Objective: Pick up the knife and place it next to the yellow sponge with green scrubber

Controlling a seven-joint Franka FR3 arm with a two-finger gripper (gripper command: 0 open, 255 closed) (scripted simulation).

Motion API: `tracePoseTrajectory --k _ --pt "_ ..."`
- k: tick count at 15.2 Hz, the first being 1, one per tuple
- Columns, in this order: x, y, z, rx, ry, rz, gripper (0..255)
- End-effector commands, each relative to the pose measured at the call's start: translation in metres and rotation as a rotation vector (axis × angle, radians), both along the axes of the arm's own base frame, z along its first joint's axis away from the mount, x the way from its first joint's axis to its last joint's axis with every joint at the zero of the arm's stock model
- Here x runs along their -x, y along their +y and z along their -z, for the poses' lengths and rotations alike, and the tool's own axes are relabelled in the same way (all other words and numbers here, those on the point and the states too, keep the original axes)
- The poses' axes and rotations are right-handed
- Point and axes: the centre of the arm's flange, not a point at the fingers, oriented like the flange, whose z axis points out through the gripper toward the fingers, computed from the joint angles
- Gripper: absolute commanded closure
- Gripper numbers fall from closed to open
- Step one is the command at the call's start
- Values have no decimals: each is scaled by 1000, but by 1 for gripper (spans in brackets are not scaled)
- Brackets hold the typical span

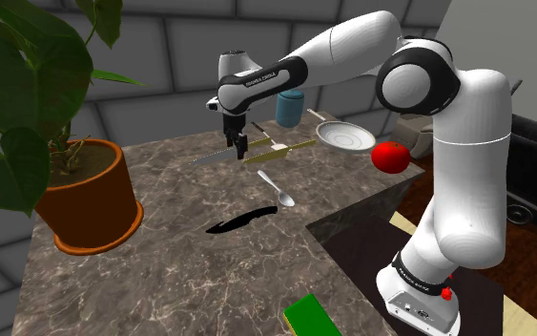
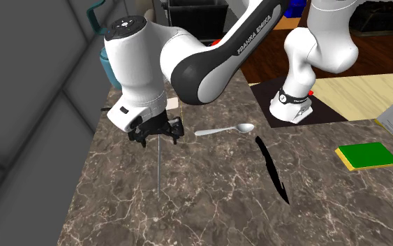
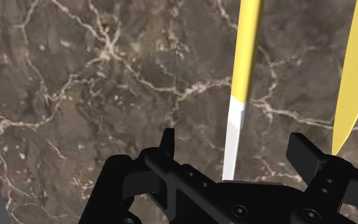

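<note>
Knife (image 3: 242, 83) lying on the marble counter (image 3: 75, 95), your gripper (image 3: 233, 139) over its blade.
Your fingers (image 3: 168, 145) stand apart on either side of the white blade and do not touch it. The handle is yellow. A spoon (image 2: 223, 130) lies near, and the sponge (image 2: 367, 155) is well apart.

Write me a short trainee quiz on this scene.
1. True or false: the end effector is shut on the knife.
2. The sponge lies: A) touching the knife B) far from it, at the table edge near the stand C) inside the end effector.
3. Fill in: the knife's handle is ____.
Key: 1 false, its fingers stand apart around the blade; 2 B; 3 yellow.
</note>
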Motion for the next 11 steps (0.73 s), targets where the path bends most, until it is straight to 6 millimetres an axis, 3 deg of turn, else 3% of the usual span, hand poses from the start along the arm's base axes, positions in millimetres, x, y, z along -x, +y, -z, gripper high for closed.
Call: tracePoseTrajectory --k 1,3,4,11 --pt "0 0 0 0 0 0 0" --pt "0 0 0 0 0 0 0" --pt "0 0 0 0 0 0 255" --pt "0 0 0 0 0 0 255"
